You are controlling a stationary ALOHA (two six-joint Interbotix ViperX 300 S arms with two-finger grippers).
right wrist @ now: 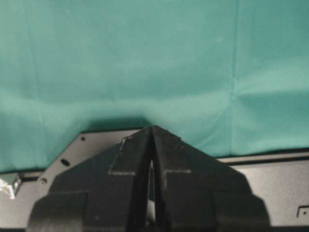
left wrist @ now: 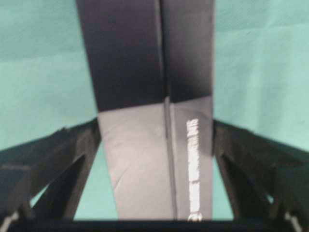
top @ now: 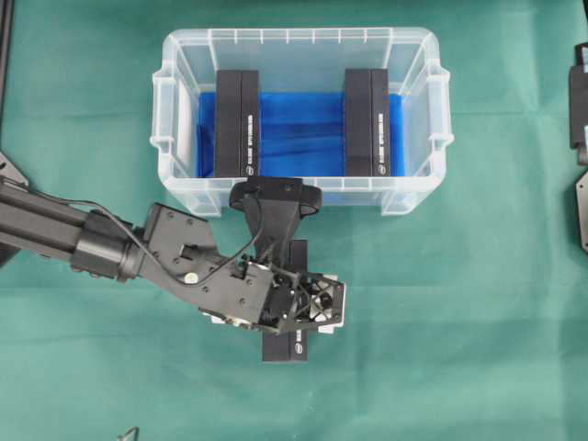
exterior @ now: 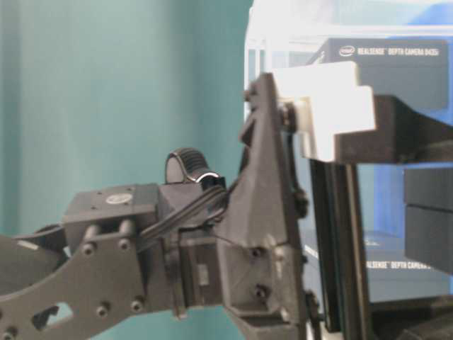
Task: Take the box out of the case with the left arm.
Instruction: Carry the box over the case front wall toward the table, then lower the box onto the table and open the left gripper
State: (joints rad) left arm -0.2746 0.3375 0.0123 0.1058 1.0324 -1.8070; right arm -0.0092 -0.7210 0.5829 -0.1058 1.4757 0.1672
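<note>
Your box lies on the green tabletop just outside the case, between the left end effector fingers, which stand apart. It looks rigid, smooth and light; take it across its narrow sides.

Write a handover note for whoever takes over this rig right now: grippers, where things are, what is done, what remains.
Left gripper: jaws spread either side of the black rectangular box, which lies on the green cloth in front of the clear plastic case with blue lining.
Right gripper: shut, parked over bare cloth.
Two more black boxes stand inside the case.
Done: one box is out and set down.
Left: lift the left arm clear.
</note>
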